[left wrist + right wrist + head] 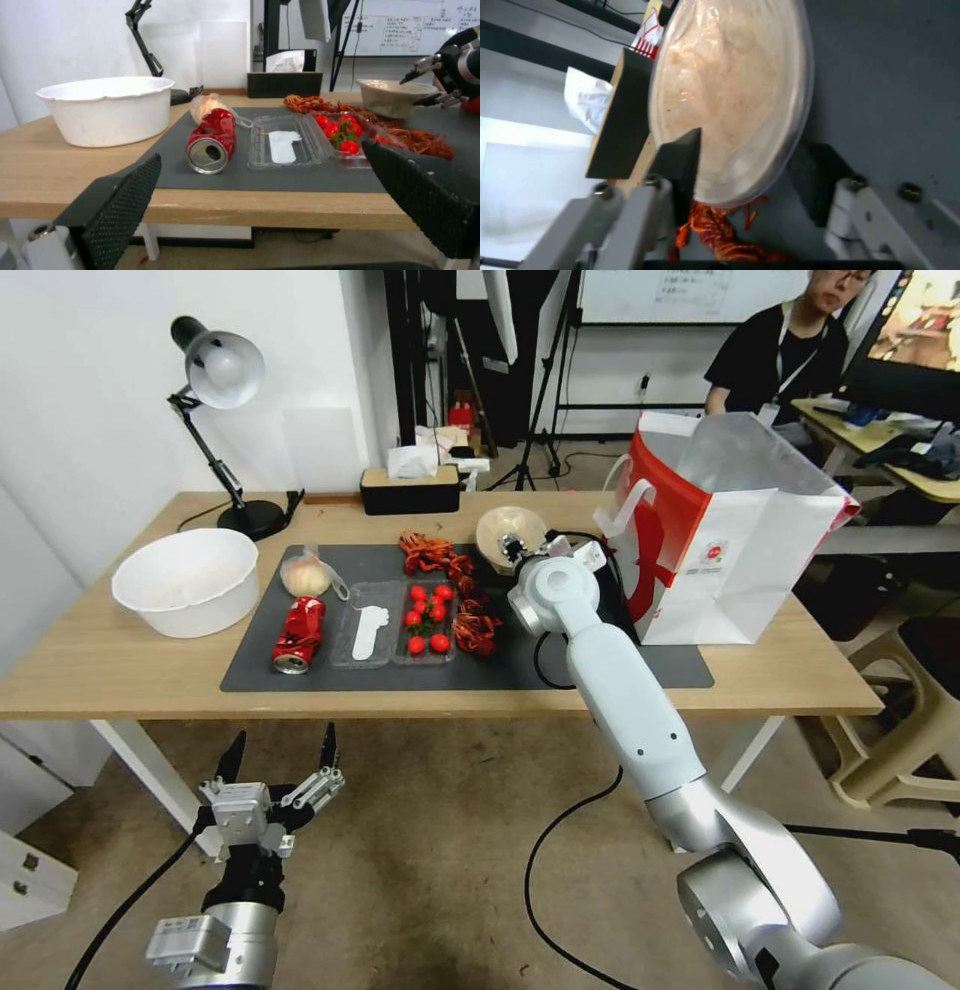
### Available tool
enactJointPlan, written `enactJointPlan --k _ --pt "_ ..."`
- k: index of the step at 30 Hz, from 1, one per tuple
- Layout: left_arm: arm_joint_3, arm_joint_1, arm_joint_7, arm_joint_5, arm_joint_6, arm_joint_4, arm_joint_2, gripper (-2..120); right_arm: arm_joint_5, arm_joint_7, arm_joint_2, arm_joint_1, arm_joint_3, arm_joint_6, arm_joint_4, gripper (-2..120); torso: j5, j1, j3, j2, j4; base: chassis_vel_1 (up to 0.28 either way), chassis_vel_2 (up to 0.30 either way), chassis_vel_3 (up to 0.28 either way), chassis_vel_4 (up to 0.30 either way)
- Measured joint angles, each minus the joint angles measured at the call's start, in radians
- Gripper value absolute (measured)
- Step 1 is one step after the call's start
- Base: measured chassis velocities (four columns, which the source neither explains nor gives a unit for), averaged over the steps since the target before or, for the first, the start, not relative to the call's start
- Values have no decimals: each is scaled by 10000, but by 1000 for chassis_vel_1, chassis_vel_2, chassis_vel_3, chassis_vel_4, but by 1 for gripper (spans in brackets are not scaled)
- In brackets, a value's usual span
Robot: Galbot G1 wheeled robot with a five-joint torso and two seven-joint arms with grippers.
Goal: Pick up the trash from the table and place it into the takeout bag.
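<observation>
- Left hand [283, 750] is parked below the tabletop [120, 660] edge, fingers spread wide, empty.
- Crushed can [299, 634] is left lying on the mat.
- Right hand [750, 180] is part open astride the lidded bowl [506, 532]; grasp step in hand, closing under way.
- Takeout bag [745, 570] stands open just right.

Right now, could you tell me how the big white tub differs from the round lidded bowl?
The big white plastic tub is open-topped and stands on bare wood at the table's left end; the round beige lidded bowl is smaller, sealed by a clear lid, and sits on the dark mat. The right gripper straddles the bowl's rim; nothing touches the tub. Both stand upright.
</observation>
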Motion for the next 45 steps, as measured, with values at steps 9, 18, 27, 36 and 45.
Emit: enactJointPlan --k 9,18,27,36,45 --pt "1 36 -4 42 12 -91 -6 100 37 -7 -90 -65 9 90 -13 8 2 -1 0 0 1 0 0 0 0" --pt "-14 84 -15 59 13 -132 -2 100 -488 -714 -617 -525 -243 108 1070 0 2 0 1 0 0 0 0 0 0" --pt "-19 89 -25 78 13 -179 -7 100 -2581 -1720 -1836 -732 -739 -4 3022 0 2 0 0 0 1 0 0 0 0" --pt "-13 55 -28 92 12 -180 -33 100 -5135 -1664 -3014 -383 -887 -492 4168 0 3 0 0 0 -1 0 0 0 0" --pt "15 -43 -127 78 197 -311 -7 100 -6838 754 -4746 51 -186 -2828 5206 0 3 -1 0 0 -3 0 0 0 0"
